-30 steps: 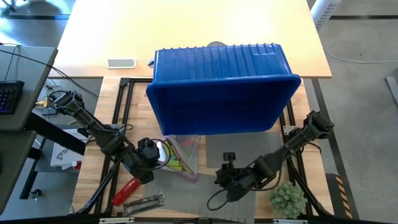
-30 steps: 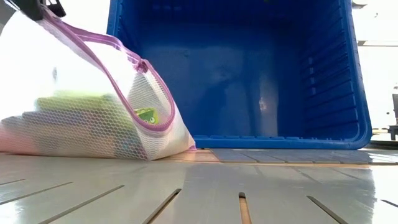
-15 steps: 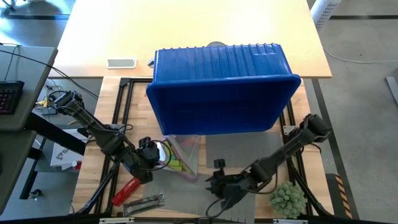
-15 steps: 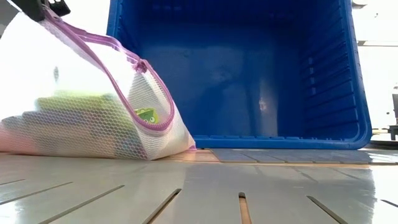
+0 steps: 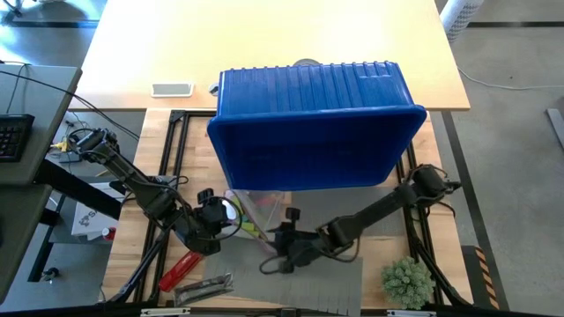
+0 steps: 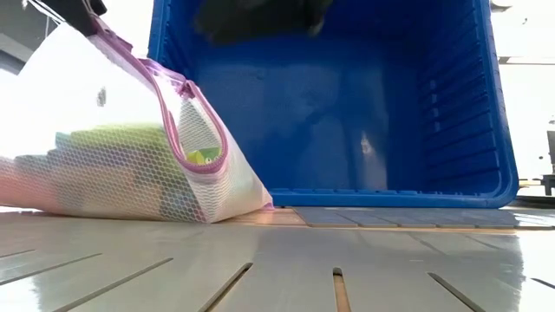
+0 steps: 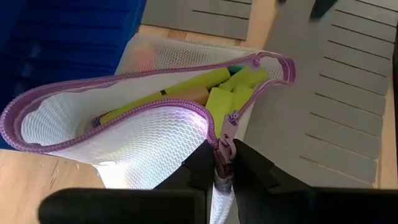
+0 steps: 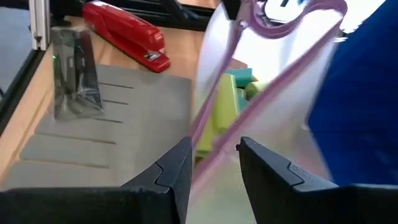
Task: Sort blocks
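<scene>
A white mesh bag (image 5: 257, 214) with a purple zip rim lies in front of the blue bin, its bottom on the table and its mouth open. Lime, tan and teal blocks (image 7: 217, 82) lie inside it; they also show through the mesh in the low view (image 6: 113, 165). My left gripper (image 5: 215, 215) is shut on the rim at the bag's left side and holds it up. My right gripper (image 8: 214, 163) is open at the bag's near right side (image 5: 280, 238). The rim's lower stretch (image 8: 219, 140) lies beyond its two fingers. My left gripper pinches the purple zip rim at its puller end (image 7: 225, 134) between its two fingers, coming slanting down from the table's left. That end is lifted, the rim is drawn into an open loop, and the bag's bottom (image 6: 130, 204) rests on the table. My right gripper is still short of the rim, with nothing between its open fingers.
A large blue bin (image 5: 313, 123) lies on its side behind the bag, its opening toward the near edge. A red stapler (image 5: 179, 269) and a clear plastic piece (image 5: 204, 286) lie near left. A small green plant (image 5: 407, 282) stands near right, beside the grey slotted mat (image 5: 317, 277).
My right gripper has swung toward the table's left, from the mat's middle to the bag's mouth, staying open. My left gripper has stayed in place but rolled a little, and the bag's raised rim has turned with it.
</scene>
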